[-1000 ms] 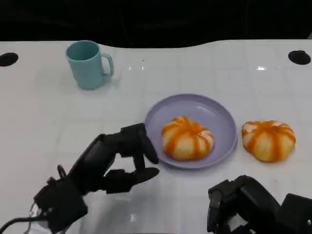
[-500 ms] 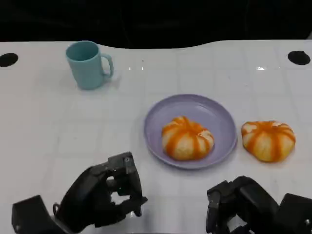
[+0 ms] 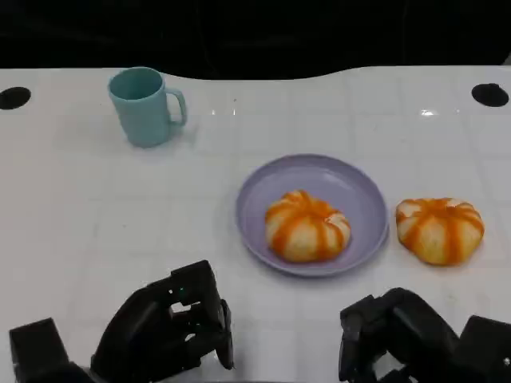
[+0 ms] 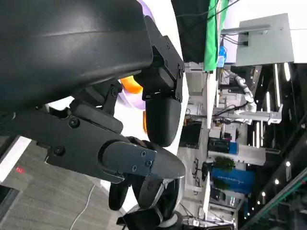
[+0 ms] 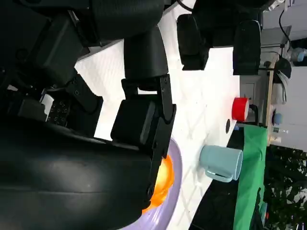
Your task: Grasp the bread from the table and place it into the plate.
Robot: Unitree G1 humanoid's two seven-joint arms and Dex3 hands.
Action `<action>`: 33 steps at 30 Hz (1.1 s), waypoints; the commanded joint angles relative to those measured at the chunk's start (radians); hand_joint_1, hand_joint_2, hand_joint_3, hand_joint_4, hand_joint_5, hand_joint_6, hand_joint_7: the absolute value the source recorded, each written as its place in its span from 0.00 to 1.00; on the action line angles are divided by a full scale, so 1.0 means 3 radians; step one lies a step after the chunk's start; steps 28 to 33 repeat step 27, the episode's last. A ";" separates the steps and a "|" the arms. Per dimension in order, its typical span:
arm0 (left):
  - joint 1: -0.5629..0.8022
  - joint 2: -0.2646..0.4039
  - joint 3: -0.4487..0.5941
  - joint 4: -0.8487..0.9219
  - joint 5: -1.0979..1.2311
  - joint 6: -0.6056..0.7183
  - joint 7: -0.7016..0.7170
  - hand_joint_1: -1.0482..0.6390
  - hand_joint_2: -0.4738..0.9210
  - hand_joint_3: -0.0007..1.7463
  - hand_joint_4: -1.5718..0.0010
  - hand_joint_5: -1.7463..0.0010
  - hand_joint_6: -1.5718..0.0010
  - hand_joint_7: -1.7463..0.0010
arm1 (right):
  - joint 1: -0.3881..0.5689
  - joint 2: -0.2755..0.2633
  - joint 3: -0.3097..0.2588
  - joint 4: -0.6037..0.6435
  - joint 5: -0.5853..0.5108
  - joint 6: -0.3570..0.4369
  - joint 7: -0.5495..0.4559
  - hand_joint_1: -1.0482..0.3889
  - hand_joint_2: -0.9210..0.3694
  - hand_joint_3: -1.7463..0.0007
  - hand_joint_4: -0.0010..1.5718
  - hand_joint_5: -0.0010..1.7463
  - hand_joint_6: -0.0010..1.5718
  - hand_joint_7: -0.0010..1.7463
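A teal mug (image 3: 145, 105) is standing upright toward the far left of the white table (image 3: 72, 199), its handle pointing right, while a red cup (image 5: 241, 109) is sitting further off in the right wrist view.

The bench (image 3: 72, 207) has a white, smooth and glossy top; it reflects small lights at the far side. The lilac plate (image 3: 351, 187) looks like smooth plastic with a soft shine. The teal cup (image 3: 144, 105), far left, seems matt plastic. Both breads, one in the plate (image 3: 306, 226) and one to the right (image 3: 440, 229), have a smooth, slightly shiny skin. The left hand (image 3: 172, 331) and the right hand (image 3: 395, 331) are black matt plastic.
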 commanded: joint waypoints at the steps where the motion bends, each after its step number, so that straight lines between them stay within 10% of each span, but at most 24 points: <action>1: 0.0004 -0.0001 0.0066 0.0026 -0.0001 0.0057 -0.0077 0.19 1.00 0.07 0.48 0.00 0.60 0.00 | -0.0009 -0.0036 -0.0031 0.0006 0.0056 0.0042 0.0011 0.00 0.63 0.24 0.99 0.73 1.00 0.60; 33: 0.0007 -0.0039 0.0148 -0.0016 0.0057 0.0251 -0.0152 0.18 1.00 0.05 0.47 0.00 0.58 0.00 | -0.0020 -0.0056 -0.0049 0.0018 0.0029 -0.0023 0.0005 0.00 0.63 0.23 0.98 0.73 1.00 0.60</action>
